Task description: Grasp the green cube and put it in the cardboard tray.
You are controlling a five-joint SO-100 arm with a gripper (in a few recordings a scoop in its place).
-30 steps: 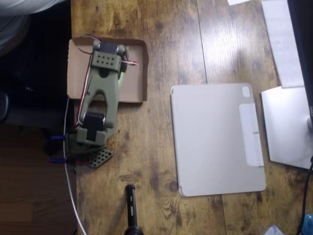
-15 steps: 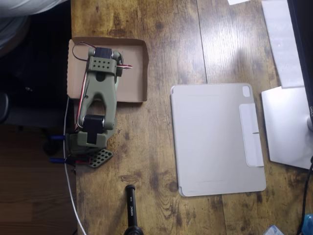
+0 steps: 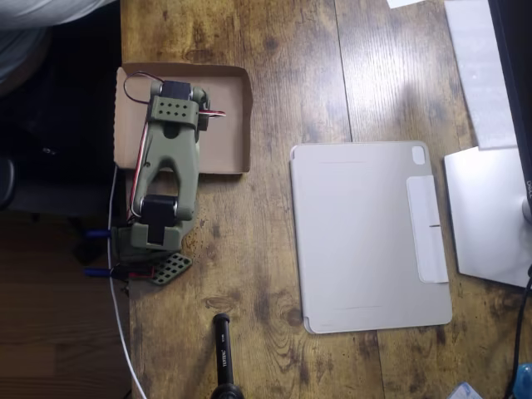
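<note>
At the table's left edge:
Arm [image 3: 166, 162]: folded over the cardboard tray [image 3: 233, 116].
End effector: hidden beneath the wrist; grip unclear.
Green cube: concealed, perhaps in the tray.
Risk: lifting blind could drag the cube out.
Change: wrist has shifted left since a second ago.
Far right: tablet cover [image 3: 366, 237], untouched.

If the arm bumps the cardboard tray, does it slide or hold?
Probably slides: the tray looks thin and light, lying loose on the smooth wood table. Its low folded rims would likely flex. It sits flat, so tipping seems unlikely.
</note>
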